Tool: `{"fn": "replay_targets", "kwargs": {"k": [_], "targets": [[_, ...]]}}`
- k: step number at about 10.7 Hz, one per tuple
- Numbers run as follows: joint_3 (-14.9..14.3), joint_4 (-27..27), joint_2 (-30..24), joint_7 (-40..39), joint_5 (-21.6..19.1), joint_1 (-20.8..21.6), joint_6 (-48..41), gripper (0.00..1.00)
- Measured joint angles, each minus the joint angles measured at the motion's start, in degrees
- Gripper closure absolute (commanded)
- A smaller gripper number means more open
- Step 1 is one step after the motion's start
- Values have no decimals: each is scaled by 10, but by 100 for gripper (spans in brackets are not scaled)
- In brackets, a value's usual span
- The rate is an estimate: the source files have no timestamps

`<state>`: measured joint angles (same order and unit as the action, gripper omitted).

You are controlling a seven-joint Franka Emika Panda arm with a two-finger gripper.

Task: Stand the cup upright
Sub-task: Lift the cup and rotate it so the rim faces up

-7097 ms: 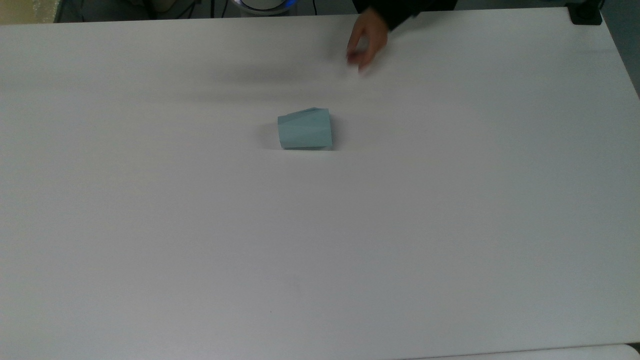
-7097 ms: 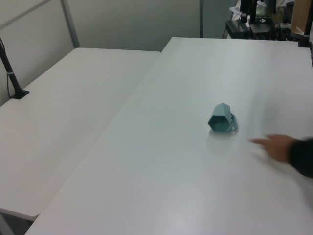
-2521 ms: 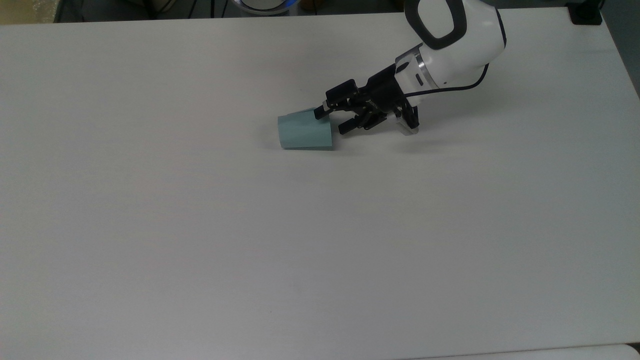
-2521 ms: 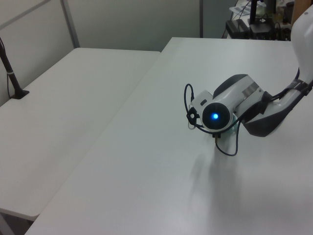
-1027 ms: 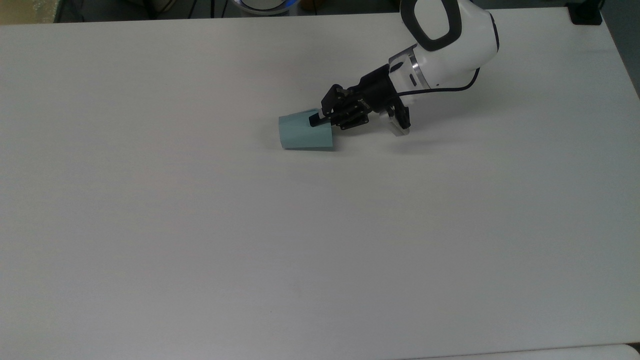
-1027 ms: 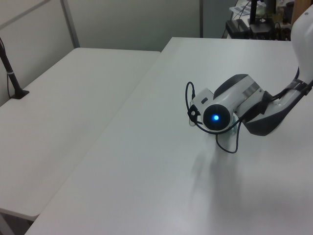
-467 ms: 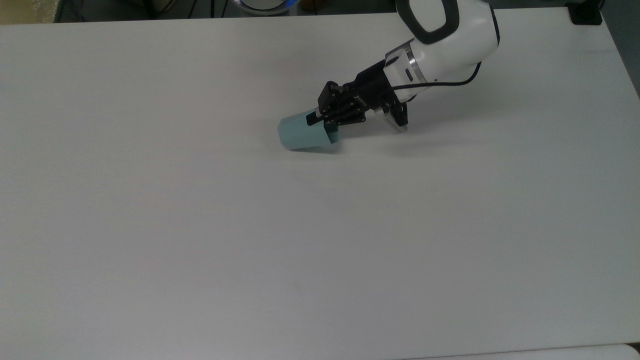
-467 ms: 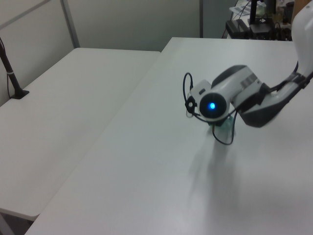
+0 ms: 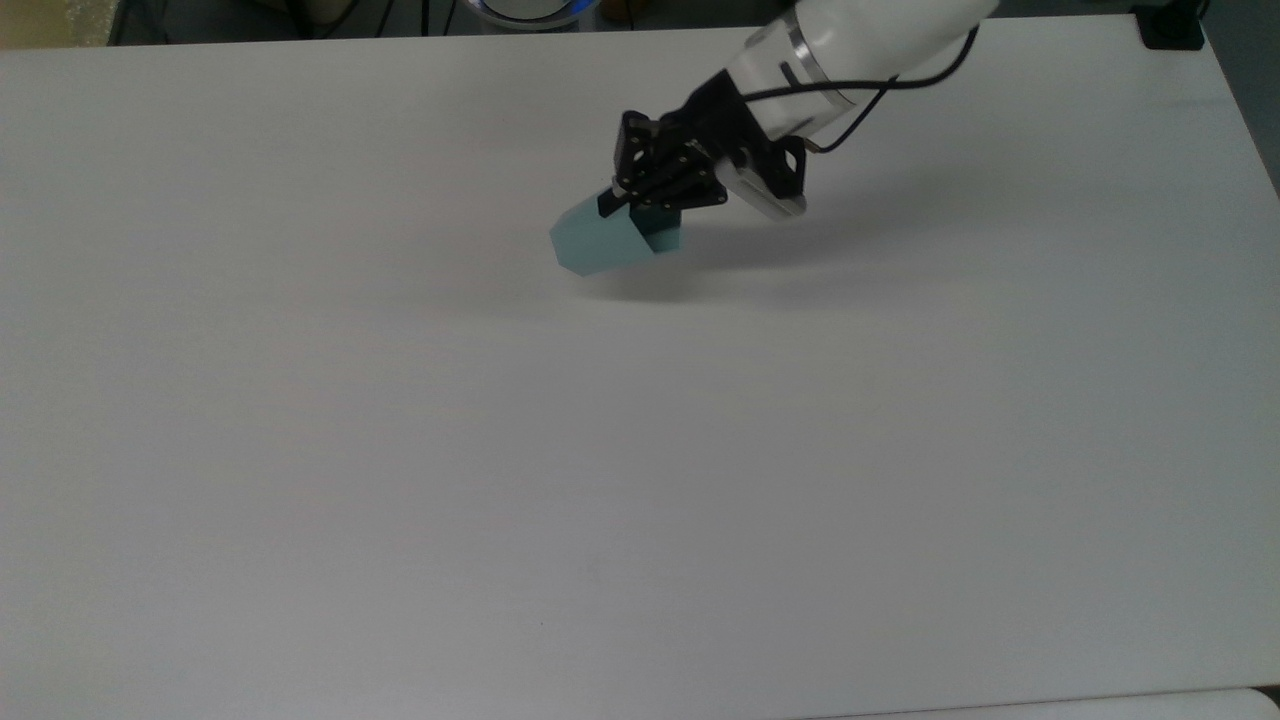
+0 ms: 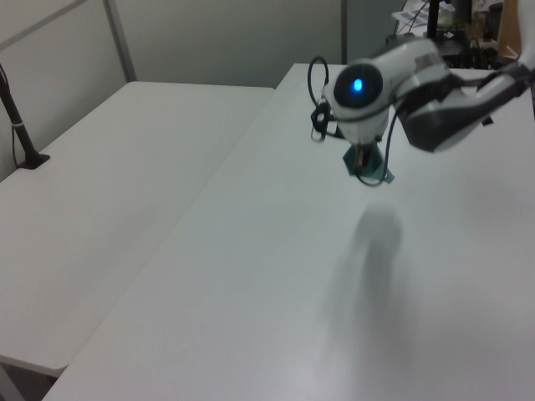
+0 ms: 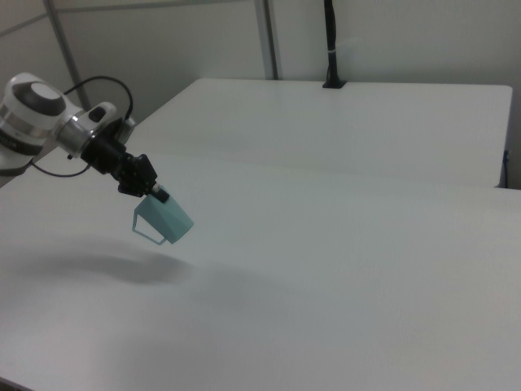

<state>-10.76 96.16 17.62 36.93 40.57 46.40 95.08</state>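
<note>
You are looking at the gripper [image 9: 622,205] pinching the rim wall of the cup [image 9: 598,242], its fingers clamped on that edge. In the right view the cup [image 11: 165,221] is hanging in the air above the table [image 11: 342,277], tilted, with its shadow lying on the white surface below it. In the left view the cup [image 10: 368,165] is hanging under the arm's wrist [image 10: 372,88], which is glowing with a blue light.
</note>
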Motion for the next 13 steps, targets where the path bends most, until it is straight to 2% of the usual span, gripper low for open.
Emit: {"fn": "replay_targets", "kwargs": {"k": [1,3,6,7,9,11,13], "targets": [[-2,0,-13,-6,-17,-15,0,100],[-3,-1,-37,-42,-85,-51,11,100],[-4,2,-95,-119,-223,-114,49,100],[-5,6,-119,-153,-275,-142,58,100],[-5,17,-151,-205,-352,-202,71,100],[-6,35,-157,-233,-392,-244,95,100],[-6,71,-151,-236,-410,-267,168,100]]}}
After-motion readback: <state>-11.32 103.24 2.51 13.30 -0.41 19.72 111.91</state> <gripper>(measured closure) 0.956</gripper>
